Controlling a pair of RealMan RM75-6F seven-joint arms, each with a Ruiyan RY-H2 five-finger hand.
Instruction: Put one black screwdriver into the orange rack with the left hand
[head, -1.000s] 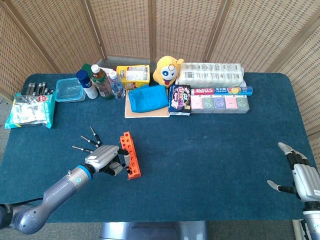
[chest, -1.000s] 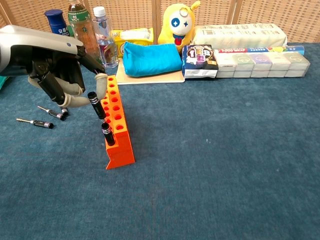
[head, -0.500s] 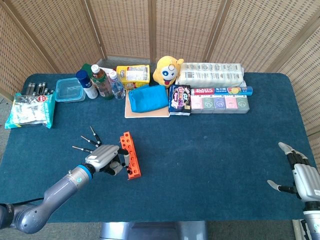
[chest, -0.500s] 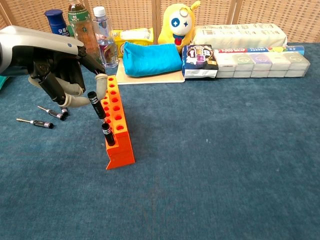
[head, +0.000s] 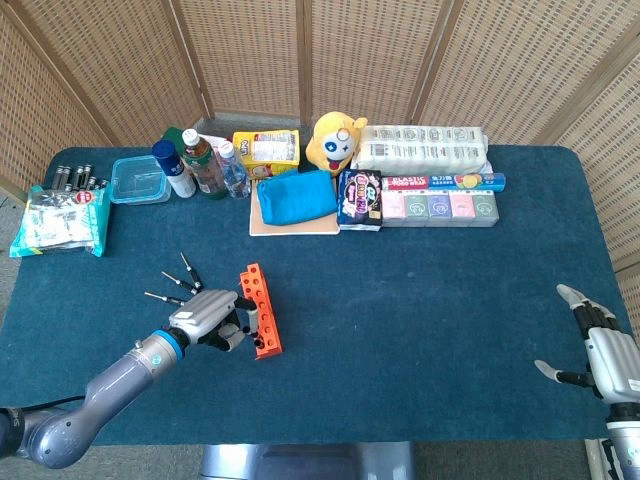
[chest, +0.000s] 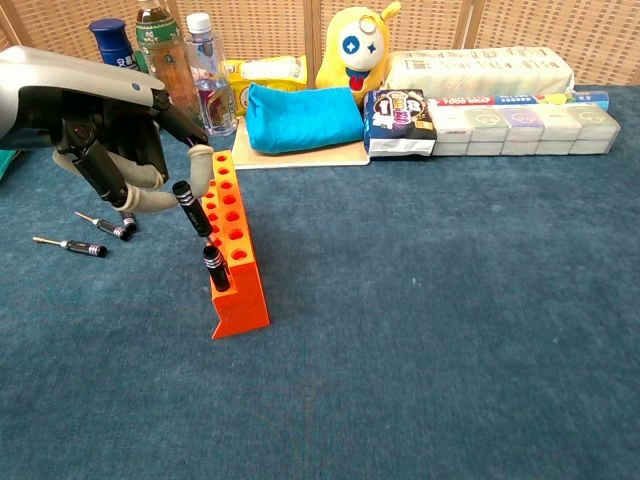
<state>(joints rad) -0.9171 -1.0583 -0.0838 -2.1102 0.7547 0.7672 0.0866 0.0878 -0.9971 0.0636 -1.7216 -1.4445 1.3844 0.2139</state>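
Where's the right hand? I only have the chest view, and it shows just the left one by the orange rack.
Observer: The right hand sits at the table's far right edge in the head view, fingers apart, holding nothing.
Operator: Loose screwdrivers left on the table? I count two.
Observer: Head view shows three loose screwdrivers fanned out just behind the left hand.
Operator: Anything else out of my frame on the left?
Observer: A clear blue-rimmed container and a white and green packet lie at the table's back left.
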